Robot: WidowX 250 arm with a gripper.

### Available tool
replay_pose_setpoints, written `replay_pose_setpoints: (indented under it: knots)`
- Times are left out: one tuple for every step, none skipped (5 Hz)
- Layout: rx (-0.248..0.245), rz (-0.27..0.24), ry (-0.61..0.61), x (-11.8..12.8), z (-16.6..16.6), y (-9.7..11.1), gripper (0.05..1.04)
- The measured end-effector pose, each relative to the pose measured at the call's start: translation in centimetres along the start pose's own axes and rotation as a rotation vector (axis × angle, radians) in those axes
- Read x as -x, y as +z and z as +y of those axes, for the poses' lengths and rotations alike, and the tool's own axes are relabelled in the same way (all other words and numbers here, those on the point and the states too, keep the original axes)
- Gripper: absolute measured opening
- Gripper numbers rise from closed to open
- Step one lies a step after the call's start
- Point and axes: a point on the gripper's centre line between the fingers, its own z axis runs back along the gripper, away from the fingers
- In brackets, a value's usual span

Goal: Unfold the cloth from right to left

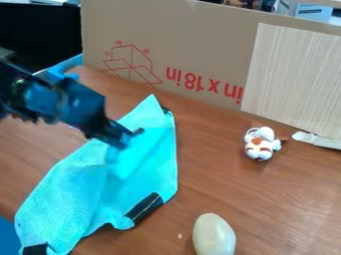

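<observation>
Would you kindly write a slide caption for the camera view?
Black gripper over a turquoise cloth on a brown table, with a toy and a pale egg-shaped object.

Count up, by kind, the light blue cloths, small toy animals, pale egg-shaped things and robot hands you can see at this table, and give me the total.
Light blue cloth: 1
Small toy animal: 1
Pale egg-shaped thing: 1
Robot hand: 1
Total: 4
</observation>
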Motion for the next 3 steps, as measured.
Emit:
replay_pose_setpoints:
  knots:
    - [0.004, -0.021, 0.029, -0.1, 2.3, 2.3, 0.055]
    - [0.011, -0.020, 0.038, 0.3, 4.7, 4.5, 0.055]
    - [0.024, -0.007, 0.044, 1.2, 7.2, 6.2, 0.054]
